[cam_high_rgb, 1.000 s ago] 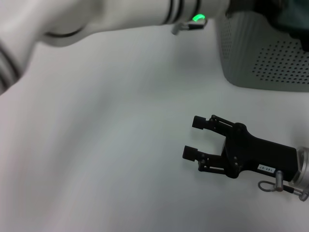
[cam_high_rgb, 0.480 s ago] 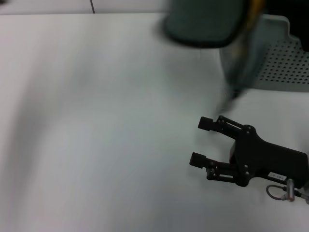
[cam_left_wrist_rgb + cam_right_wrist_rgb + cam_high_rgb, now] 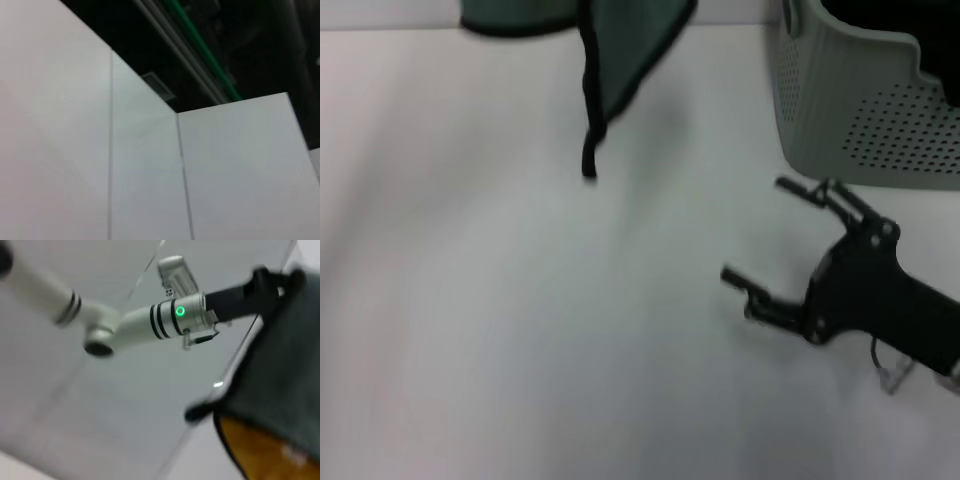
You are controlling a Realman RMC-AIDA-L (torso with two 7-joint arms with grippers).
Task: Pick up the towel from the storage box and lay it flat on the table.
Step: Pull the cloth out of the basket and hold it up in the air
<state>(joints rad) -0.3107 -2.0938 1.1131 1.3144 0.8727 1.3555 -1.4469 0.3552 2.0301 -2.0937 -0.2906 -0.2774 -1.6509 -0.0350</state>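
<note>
The towel (image 3: 620, 50) hangs in the air over the far side of the table (image 3: 520, 330), teal-grey side showing, with a black-edged corner dangling lowest. In the right wrist view the towel (image 3: 285, 370) shows its mustard underside too, and my left gripper (image 3: 272, 282) is shut on its upper edge. That gripper is above the head view's top edge. The light grey storage box (image 3: 860, 110) stands at the far right. My right gripper (image 3: 757, 230) is open just in front of the box, low over the table, with nothing between its fingers.
My left forearm (image 3: 130, 325), with a green ring light, stretches across the right wrist view. The left wrist view holds only white wall panels (image 3: 60, 125) and a dark ceiling. Bare tabletop spreads left of and in front of the towel.
The towel has swung left, away from the storage box. My right gripper has turned and shifted a little toward the box.
</note>
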